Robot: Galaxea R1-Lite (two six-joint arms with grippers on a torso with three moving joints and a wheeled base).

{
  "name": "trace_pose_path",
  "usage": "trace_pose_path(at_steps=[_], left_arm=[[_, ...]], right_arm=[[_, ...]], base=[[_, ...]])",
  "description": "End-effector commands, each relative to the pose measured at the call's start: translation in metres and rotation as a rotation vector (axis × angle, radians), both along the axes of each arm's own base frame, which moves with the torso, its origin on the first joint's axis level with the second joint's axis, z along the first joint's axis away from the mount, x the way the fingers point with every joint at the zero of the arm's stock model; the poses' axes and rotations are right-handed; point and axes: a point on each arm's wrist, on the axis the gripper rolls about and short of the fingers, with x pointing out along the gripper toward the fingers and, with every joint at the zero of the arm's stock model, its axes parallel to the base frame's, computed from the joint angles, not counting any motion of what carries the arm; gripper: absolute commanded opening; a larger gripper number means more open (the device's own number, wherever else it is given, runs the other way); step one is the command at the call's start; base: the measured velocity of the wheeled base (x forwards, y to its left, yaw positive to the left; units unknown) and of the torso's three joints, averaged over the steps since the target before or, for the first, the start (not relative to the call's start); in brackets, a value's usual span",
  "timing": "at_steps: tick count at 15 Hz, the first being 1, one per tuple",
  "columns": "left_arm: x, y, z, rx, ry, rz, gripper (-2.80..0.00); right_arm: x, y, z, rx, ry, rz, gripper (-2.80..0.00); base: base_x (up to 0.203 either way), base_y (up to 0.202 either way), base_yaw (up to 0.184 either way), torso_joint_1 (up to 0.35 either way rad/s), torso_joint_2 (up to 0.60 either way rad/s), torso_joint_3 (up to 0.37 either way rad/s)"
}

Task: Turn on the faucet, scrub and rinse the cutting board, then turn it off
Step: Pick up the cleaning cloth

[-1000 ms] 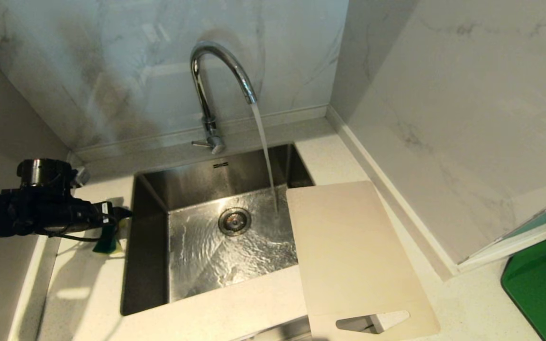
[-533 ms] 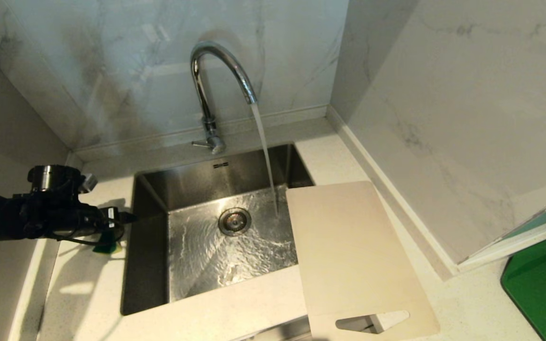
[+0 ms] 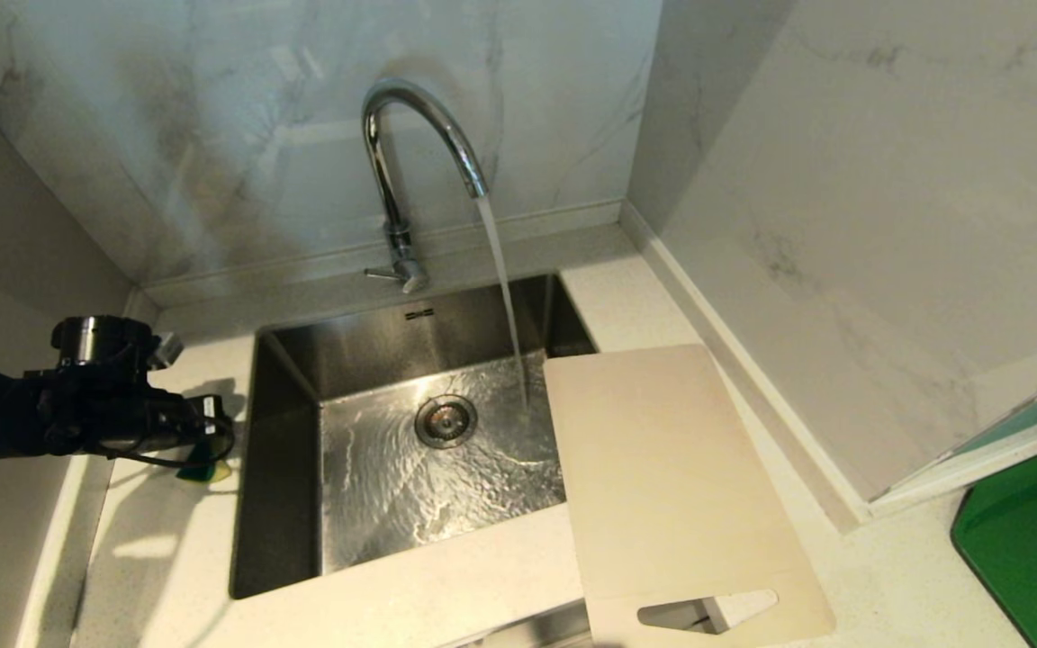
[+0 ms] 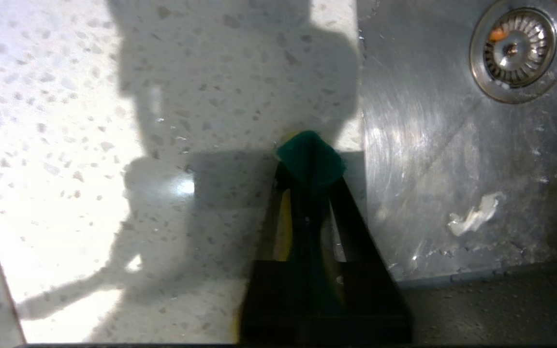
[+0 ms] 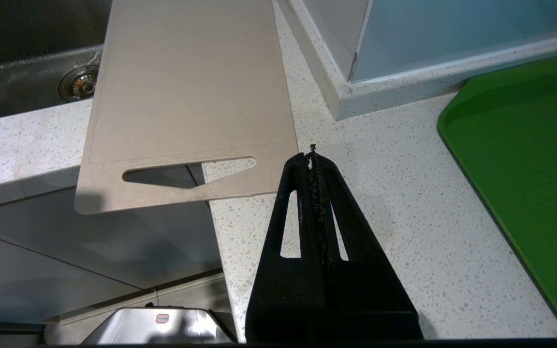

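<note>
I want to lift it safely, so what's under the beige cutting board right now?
The cutting board lies partly on the countertop. Its far corner overhangs the sink, and its slotted end juts past the counter's front edge over open space. Whatever lies directly beneath its middle is covered.

No lettering can be read anywhere. A small dark mark sits on the back wall of the sink [image 3: 293,360], just below the faucet [image 3: 401,180], too small to make out. A white tag on the left gripper [image 3: 212,423] and a small red-edged label on a metal part low in the right wrist view are also illegible.
</note>
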Motion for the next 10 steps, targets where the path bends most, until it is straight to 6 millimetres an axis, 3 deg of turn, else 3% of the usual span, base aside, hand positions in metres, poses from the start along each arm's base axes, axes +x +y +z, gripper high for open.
trace_pose_path(at_steps=[1, 4, 10], left_arm=[[-0.001, -0.002, 0.001, -0.001, -0.001, -0.004, -2.8], [-0.004, -0.005, 0.006, -0.002, -0.013, -0.009, -2.8], [-0.035, -0.005, 0.076, 0.021, -0.193, 0.003, -2.8]], right_arm=[[0.0, 0.0, 0.0, 0.0, 0.001, 0.001, -2.8], [0.0, 0.0, 0.0, 0.0, 0.001, 0.001, -2.8], [0.0, 0.0, 0.0, 0.0, 0.001, 0.001, -2.8]], base=[[0.0, 0.0, 0.0, 0.0, 0.0, 0.0], [0.0, 0.0, 0.0, 0.0, 0.0, 0.0], [0.0, 0.0, 0.0, 0.0, 0.0, 0.0]])
